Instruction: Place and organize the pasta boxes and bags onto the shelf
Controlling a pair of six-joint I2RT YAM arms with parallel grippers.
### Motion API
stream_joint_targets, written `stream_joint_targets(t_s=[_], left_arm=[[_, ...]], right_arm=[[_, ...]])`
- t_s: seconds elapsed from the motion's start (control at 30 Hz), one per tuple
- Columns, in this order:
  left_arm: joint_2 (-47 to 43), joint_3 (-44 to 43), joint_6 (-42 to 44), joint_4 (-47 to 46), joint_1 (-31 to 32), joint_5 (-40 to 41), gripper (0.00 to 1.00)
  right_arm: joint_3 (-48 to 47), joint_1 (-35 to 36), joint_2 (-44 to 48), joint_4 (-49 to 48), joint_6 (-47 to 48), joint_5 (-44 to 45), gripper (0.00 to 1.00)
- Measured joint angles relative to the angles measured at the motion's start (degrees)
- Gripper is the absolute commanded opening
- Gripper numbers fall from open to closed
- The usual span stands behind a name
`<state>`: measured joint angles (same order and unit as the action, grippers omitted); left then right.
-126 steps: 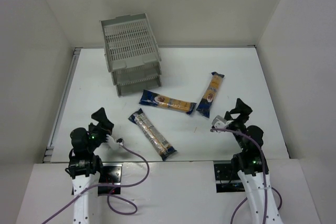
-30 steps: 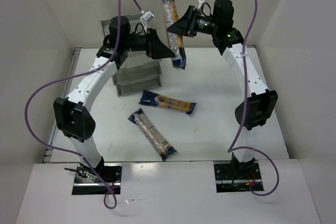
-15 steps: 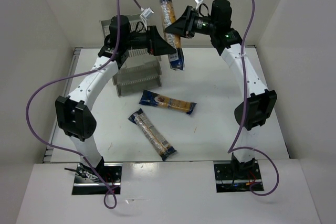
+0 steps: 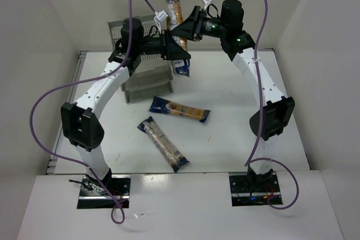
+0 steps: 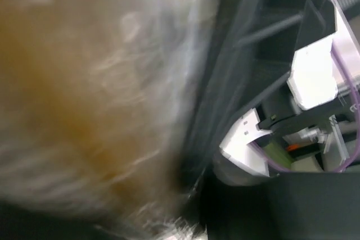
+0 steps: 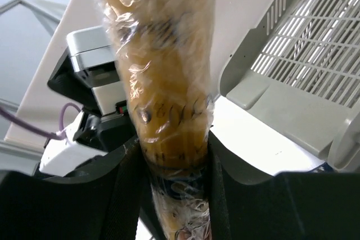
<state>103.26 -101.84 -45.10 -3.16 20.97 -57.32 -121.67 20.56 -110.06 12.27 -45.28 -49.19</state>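
Yellow-orange pack (image 4: 173,7) is up in the air at the back, standing nearly on end just off the right edge of the shelf (image 4: 143,80). It isn't on any tier yet. The middle pack (image 4: 180,109) and near pack (image 4: 164,143) are lying on the tabletop (image 4: 225,139), the middle one with an end close to the shelf's front.

What I'd worry about: it's a long, crinkly plastic pack held by one pinch, and it has to be tipped flat to go onto a tier. My guess is it could swivel or slide in the grip as it turns. The low blue end could also catch the shelf's rim and shove that light rack around. Both arms are crammed into the same spot too, so a bump between them looks possible.

Right claw (image 4: 181,29) is pressed in on the pack. The wrist view shows a finger on each side, squeezing the wrapper. Left claw (image 4: 181,54) is right up against the same pack lower down, close enough that its camera is just an orange blur. Honestly can't tell whether it's spread or clamped.
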Motion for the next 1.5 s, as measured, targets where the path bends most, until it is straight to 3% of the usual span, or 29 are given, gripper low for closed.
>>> stream_joint_targets(t_s=[0.07,0.1,0.17,0.2,0.33,0.43,0.5,0.73,1.1,1.5], left_arm=[[0.07,0.22,-1.03,-0.07,-0.26,-0.33,0.24],[0.13,0.24,-1.44,-0.24,-0.26,-0.57,0.21],[0.13,0.24,-1.73,-0.28,-0.26,-0.5,0.15],[0.17,0.24,-1.86,-0.2,-0.26,-0.46,0.14],[0.35,0.24,-1.77,1.51,-0.83,0.04,0.14],[0.55,-0.66,-1.42,4.96,-2.69,1.4,0.14],[0.66,-1.49,-0.26,8.17,-5.49,3.23,0.1],[3.63,-5.03,7.54,18.97,-15.87,16.39,0.09],[10.12,-9.4,12.33,27.23,-15.19,30.03,0.1],[10.12,-10.8,13.03,29.31,-17.7,37.27,0.1]], right_arm=[[0.0,-0.22,0.0,-0.24,0.15,-0.57,0.01],[0.0,-0.22,0.0,-0.15,0.2,-0.44,0.17],[0.0,-0.2,0.0,0.35,0.11,0.28,0.39],[0.0,-0.17,0.0,0.81,0.13,0.76,0.61],[-0.81,-0.09,0.0,2.78,0.5,5.03,0.86],[-2.51,-1.09,0.02,4.96,1.22,8.96,0.96],[-3.65,-2.14,0.39,6.54,2.21,12.07,0.97],[-3.63,-7.82,3.41,9.18,5.84,18.45,0.97],[4.48,-7.74,9.4,10.1,9.38,18.84,0.97],[9.7,-8.7,13.0,10.54,10.01,18.53,0.97]])
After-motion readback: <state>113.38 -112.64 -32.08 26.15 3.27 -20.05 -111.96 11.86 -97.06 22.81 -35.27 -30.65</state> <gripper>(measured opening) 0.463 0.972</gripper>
